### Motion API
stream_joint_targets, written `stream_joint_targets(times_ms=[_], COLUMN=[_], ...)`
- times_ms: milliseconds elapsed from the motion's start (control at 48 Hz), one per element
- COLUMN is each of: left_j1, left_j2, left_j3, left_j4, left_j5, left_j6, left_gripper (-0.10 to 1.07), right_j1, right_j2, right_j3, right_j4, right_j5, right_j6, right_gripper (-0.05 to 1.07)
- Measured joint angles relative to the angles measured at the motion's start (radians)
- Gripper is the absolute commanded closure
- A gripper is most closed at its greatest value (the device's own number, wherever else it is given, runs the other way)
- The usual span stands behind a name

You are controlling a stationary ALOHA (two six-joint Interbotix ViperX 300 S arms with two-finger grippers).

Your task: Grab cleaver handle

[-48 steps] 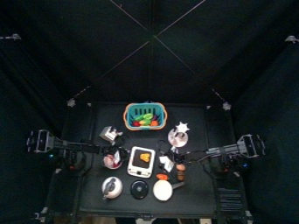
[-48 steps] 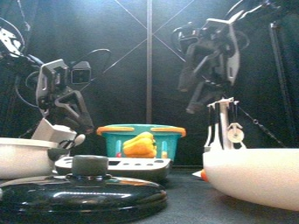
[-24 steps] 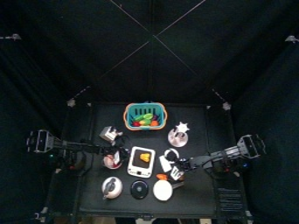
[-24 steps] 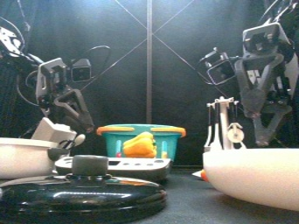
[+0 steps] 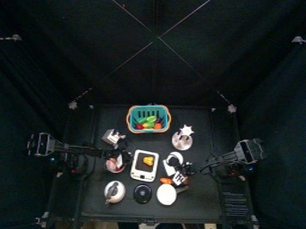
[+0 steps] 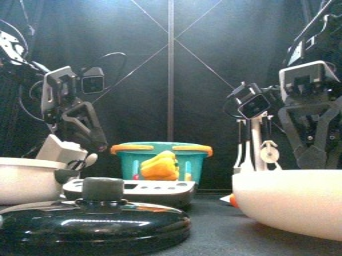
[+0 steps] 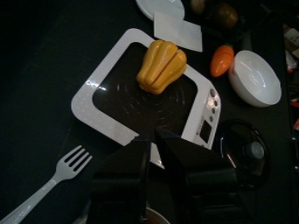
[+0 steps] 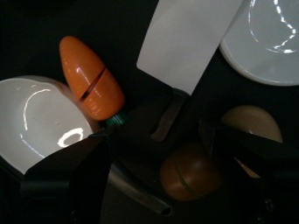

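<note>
The cleaver shows in the right wrist view: a pale broad blade (image 8: 187,39) and a dark handle (image 8: 170,116) that runs from the blade toward my right gripper (image 8: 163,162). The gripper's jaws stand wide open on either side of the handle's end, a little above it and apart from it. In the front view the right gripper (image 6: 311,150) hangs low at the right. My left gripper (image 7: 151,149) is shut and empty above the edge of a white cooker (image 7: 111,105). It rests at the table's left (image 5: 114,161).
An orange carrot (image 8: 93,77) and a white bowl (image 8: 33,127) lie beside the cleaver, with a white plate (image 8: 274,44) and two brown round things (image 8: 191,172) close by. A yellow pepper (image 7: 163,66) sits on the cooker. The teal basket (image 5: 148,116) stands at the back and a pot lid (image 6: 87,215) at the front.
My right arm has come down and moved toward the table's front right, bringing its open gripper low over the cleaver. The left arm has not moved.
</note>
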State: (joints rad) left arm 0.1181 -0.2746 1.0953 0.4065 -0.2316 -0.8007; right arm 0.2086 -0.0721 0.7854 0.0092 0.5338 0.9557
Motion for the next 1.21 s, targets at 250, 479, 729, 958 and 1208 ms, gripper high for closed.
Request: stream_joint_targets(times_ms=[250,479,729,958,1208], left_j1=[0.0,0.0,0.0,0.002,0.002], left_j2=[0.0,0.0,0.0,0.0,0.0], left_j3=[-0.002,-0.002,0.0,0.0,0.0], left_j4=[0.0,0.0,0.0,0.0,-0.002], left_j5=[0.0,0.0,0.0,0.0,0.0], left_j6=[0.0,0.0,0.0,0.0,0.0], left_gripper=[0.4,0.4,0.4,0.4,0.4], right_j1=[-0.009,-0.009,-0.008,-0.005,-0.003], right_j2=[0.051,0.074,0.077,0.021,-0.044], right_j3=[-0.006,-0.015,-0.018,-0.038,-0.049], right_j4=[-0.052,-0.061,-0.08,-0.147,-0.201], right_j5=[0.017,0.029,0.043,0.078,0.175], right_j6=[0.031,0.032,0.031,0.029,0.031], right_gripper=[0.04,0.27,0.59,0.63,0.63])
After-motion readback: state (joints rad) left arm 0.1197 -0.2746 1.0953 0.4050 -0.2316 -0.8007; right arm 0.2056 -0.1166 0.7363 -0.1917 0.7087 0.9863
